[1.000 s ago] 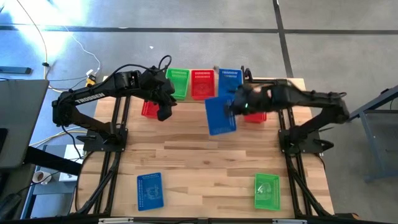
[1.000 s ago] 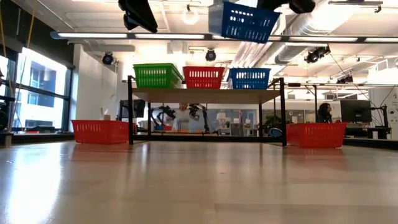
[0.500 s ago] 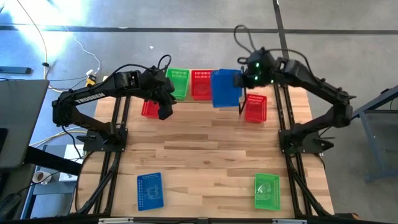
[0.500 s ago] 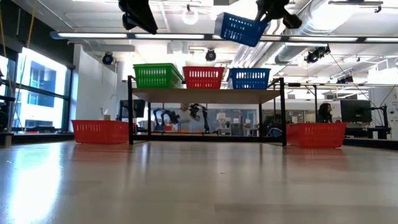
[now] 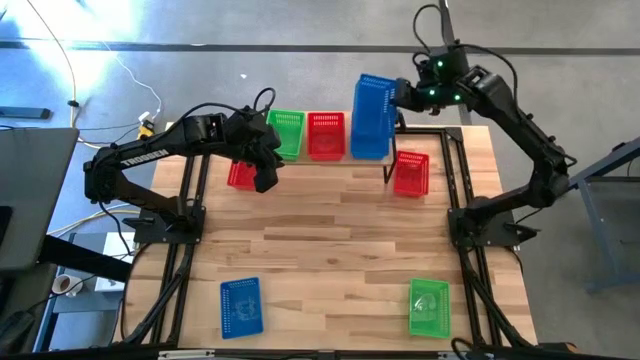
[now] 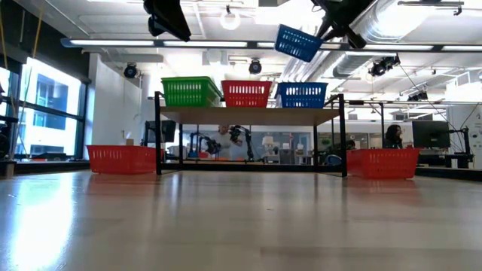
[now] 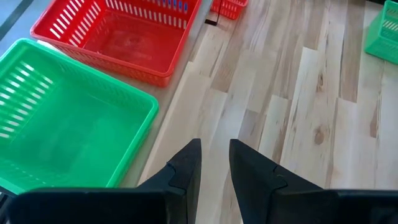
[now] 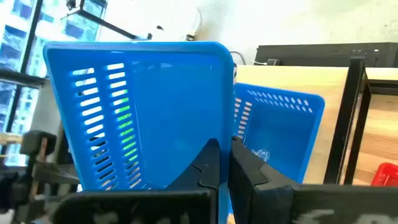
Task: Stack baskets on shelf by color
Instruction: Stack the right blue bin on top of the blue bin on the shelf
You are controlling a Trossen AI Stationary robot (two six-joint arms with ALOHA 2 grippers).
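Note:
My right gripper (image 5: 399, 97) is shut on a blue basket (image 5: 371, 118), held high and tilted (image 6: 297, 43) over the shelf (image 6: 252, 115). On the shelf stand a green basket (image 6: 190, 91), a red one (image 6: 246, 93) and a blue one (image 8: 280, 140). My left gripper (image 7: 215, 152) hovers open near the shelf's left end (image 5: 265, 170), above a red basket (image 5: 238, 176), and holds nothing. Another red basket (image 5: 411, 172) sits right of the shelf. A blue basket (image 5: 240, 306) and a green one (image 5: 430, 307) lie near the table's near edge. My right gripper pinches the blue basket's side wall at its rim (image 8: 224, 134), near a corner, with one finger (image 8: 208, 165) inside the basket and the other outside. The basket is lifted clear and hangs tilted beside the fingers, above the shelf's blue basket.
The shelf's black legs (image 5: 392, 165) stand at the table's far side. Bare wooden tabletop (image 5: 330, 240) lies between the shelf and the two baskets at the near edge. Both arm bases (image 5: 165, 225) flank the table's sides.
My right gripper has carried the blue basket up and toward the table's far edge, from over the table in front of the shelf to above the shelf's blue basket. The basket has turned about and tipped further on the way.

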